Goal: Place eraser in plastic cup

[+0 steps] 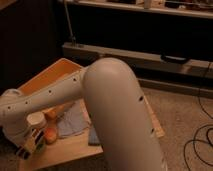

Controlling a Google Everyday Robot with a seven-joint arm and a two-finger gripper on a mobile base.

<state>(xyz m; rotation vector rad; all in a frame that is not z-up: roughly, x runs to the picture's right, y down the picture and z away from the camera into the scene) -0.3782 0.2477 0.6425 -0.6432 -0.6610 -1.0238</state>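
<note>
The robot's white arm (100, 100) sweeps across the wooden table (75, 146) to its left edge, where the gripper (28, 146) hangs with fingers clenched, on what cannot be made out, the eraser still on the table and the plastic cup not clearly seen, so placement looks unfinished

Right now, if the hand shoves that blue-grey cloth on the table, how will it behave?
Probably floppy: the blue-grey cloth lies flat with rumpled edges, so a push would likely bunch it, not slide it. It looks thin, so probably light. The hand, shut, sits low at the picture's left, by the table edge.
</note>
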